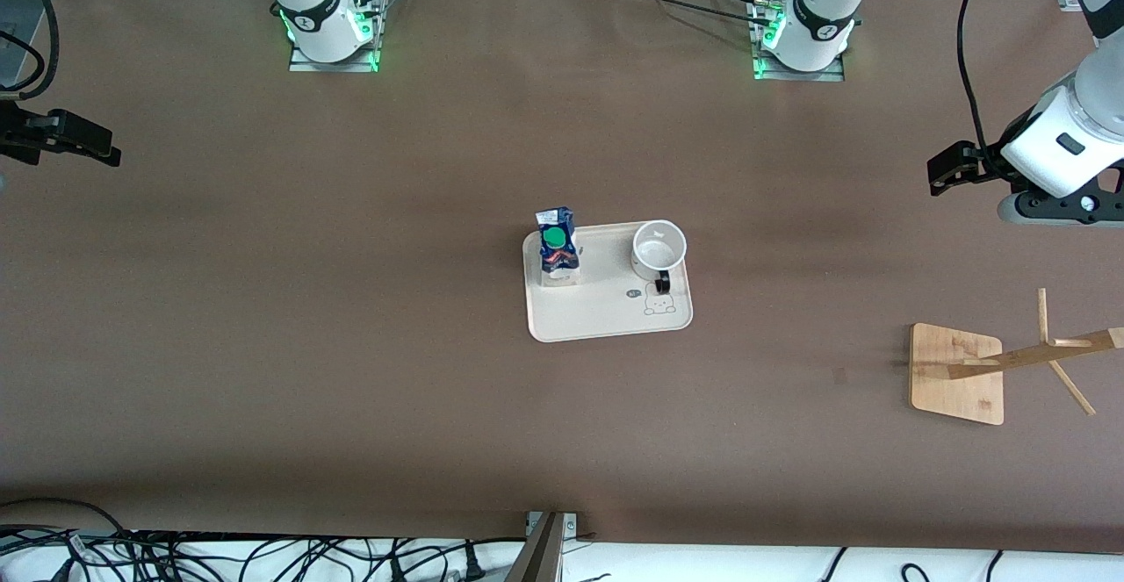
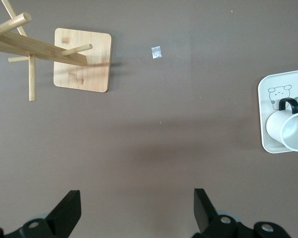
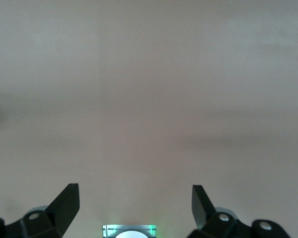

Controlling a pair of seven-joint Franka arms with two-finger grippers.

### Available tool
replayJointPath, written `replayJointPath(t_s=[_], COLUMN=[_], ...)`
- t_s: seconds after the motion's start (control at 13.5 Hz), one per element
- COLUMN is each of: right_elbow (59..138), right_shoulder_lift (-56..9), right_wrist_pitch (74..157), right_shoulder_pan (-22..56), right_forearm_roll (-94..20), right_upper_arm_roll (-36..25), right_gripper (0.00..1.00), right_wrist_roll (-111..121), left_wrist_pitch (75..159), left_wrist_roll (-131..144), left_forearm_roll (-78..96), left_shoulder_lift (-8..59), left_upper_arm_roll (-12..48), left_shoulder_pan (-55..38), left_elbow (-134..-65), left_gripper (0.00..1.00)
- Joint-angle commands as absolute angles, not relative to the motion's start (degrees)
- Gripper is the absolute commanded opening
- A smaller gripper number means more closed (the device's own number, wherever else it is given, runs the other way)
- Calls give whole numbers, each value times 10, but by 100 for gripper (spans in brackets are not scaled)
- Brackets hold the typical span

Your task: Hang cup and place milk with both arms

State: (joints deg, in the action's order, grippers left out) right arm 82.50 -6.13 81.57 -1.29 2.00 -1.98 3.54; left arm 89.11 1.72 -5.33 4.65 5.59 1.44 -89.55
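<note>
The white cup (image 1: 658, 245) stands upright on a cream tray (image 1: 606, 319) mid-table, its black handle toward the front camera. The blue and white milk (image 1: 558, 247) with a green cap stands on the same tray, toward the right arm's end. My left gripper (image 1: 941, 171) hangs open and empty over bare table near the left arm's end. In the left wrist view it (image 2: 136, 210) is open, with the cup (image 2: 290, 130) and tray (image 2: 269, 89) off to one side. My right gripper (image 1: 95, 145) is open and empty over the right arm's end, also open in its wrist view (image 3: 135, 206).
A wooden cup rack (image 1: 957, 373) with an upright pole and pegs stands toward the left arm's end, nearer the front camera than the left gripper; it also shows in the left wrist view (image 2: 83, 60). A small speck (image 2: 156, 52) lies on the table near it.
</note>
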Motion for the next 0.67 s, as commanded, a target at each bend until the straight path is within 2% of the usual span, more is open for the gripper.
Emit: replayJointPath(t_s=[0.0, 0.3, 0.59], right_elbow=[845, 866, 866], right_shoulder_lift=[-43, -52, -89], right_wrist_pitch=[819, 822, 845], right_shoulder_pan=[-20, -17, 19], right_forearm_roll=[-10, -42, -117], right_upper_arm_roll=[-16, -15, -13], right_gripper=[100, 100, 100], right_wrist_roll=[37, 45, 46], left_wrist_pitch=[890, 890, 890], left_wrist_roll=[19, 19, 19], left_forearm_roll=[-42, -42, -42], left_shoulder_lift=[48, 48, 48], left_upper_arm_roll=[58, 58, 58], left_shoulder_pan=[18, 18, 18], left_elbow=[-889, -889, -889], left_gripper=[100, 100, 100])
